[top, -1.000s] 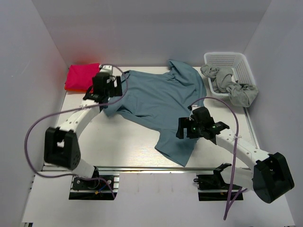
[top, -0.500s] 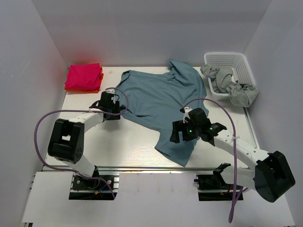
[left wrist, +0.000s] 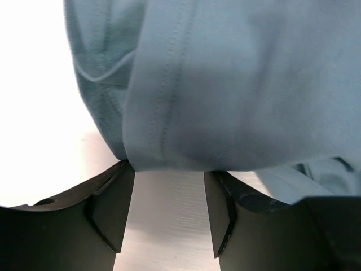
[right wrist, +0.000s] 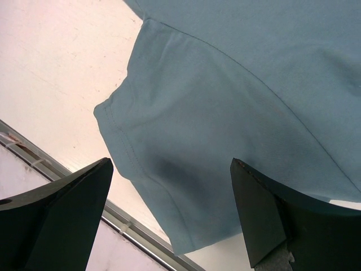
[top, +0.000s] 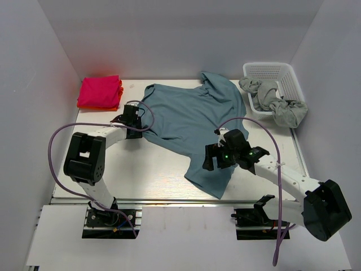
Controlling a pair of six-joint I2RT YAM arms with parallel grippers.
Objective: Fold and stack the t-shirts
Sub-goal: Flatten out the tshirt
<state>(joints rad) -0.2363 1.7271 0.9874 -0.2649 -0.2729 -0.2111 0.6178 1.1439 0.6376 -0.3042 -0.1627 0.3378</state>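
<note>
Teal t-shirt [top: 192, 116] lies spread but rumpled across the middle of the table [top: 152, 169], its collar end toward the right edge and one flap reaching toward the near edge; not yet folded. Pink shirt [top: 100, 91] sits folded in the far left corner on an orange one, of which only an edge shows; grey shirts [top: 276, 104] remain heaped in the white basket [top: 271, 70] at the far right corner.

Change noted: within the last second the left gripper [left wrist: 169, 172] left the area beside the pink stack and came down low at the teal shirt's left edge; its jaws have drawn in from wide to a moderate gap. The stitched hem lies right at the fingertips; bare table shows between them, so no cloth is seen clamped. The right gripper [right wrist: 169, 165] has shifted slightly toward the near edge and hangs over the near flap, jaws fully spread, holding nothing.

Assessment: the left side appears to be starting a pinch on the hem; the first fold of this shirt is being set up, not begun.
</note>
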